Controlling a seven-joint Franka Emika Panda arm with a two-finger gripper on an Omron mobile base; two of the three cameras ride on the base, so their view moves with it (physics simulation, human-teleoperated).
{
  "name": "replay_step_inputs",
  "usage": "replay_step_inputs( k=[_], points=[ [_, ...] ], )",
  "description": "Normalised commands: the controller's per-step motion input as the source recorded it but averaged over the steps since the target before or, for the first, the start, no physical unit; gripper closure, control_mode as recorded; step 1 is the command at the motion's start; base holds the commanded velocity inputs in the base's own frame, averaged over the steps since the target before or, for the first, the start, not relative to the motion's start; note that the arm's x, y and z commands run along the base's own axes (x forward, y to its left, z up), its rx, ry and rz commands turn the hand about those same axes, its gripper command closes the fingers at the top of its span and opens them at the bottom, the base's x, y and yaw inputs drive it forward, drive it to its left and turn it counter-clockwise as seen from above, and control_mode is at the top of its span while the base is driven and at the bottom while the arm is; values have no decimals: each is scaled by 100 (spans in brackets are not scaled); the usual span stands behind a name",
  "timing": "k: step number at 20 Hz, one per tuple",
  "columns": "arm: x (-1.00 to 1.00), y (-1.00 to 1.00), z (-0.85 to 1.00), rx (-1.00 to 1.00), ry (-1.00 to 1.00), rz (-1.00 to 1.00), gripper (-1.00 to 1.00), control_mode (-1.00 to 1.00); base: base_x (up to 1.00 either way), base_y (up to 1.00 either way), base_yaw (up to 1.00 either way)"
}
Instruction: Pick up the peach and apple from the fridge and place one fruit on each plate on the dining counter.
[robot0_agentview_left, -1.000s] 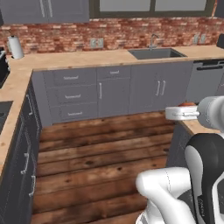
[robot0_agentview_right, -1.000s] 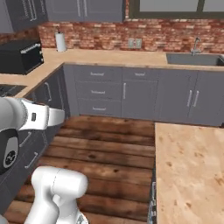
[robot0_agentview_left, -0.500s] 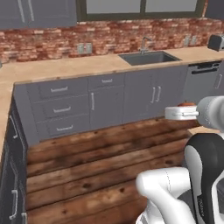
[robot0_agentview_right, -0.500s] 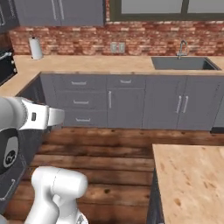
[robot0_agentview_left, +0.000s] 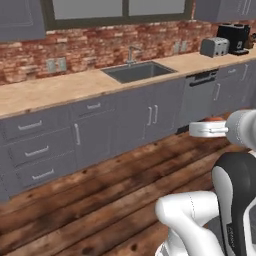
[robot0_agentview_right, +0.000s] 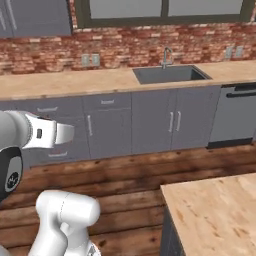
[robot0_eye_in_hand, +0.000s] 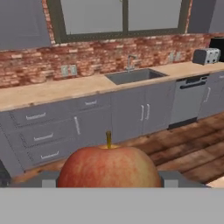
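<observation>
Gripping the apple (robot0_eye_in_hand: 109, 168), claw (robot0_eye_in_hand: 109, 177) clamped on its sides, sink (robot0_eye_in_hand: 135, 75) and wall table (robot0_eye_in_hand: 52, 89) ahead, wooden floor (robot0_agentview_left: 100, 195) below

The apple (robot0_eye_in_hand: 109, 167) sits between the gripper's tips — its lower half is cut off. Only a corner of the dining counter (robot0_agentview_right: 215, 210) shows.
</observation>
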Motion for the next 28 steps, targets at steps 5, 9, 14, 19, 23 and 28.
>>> replay_step_inputs(
  k=[5,9,14,19,23,28],
  points=[
    [0,0,0,0,0,0,100,100,71,43,-42],
    [0,0,0,0,0,0,100,100,67,34,-44],
    [0,0,0,0,0,0,100,100,60,25,-52],
    [0,0,0,0,0,0,100,100,65,23,-53],
    [0,0,0,0,0,0,100,100,71,17,-51],
    [0,0,0,0,0,0,100,100,76,25,-50]
  ],
)
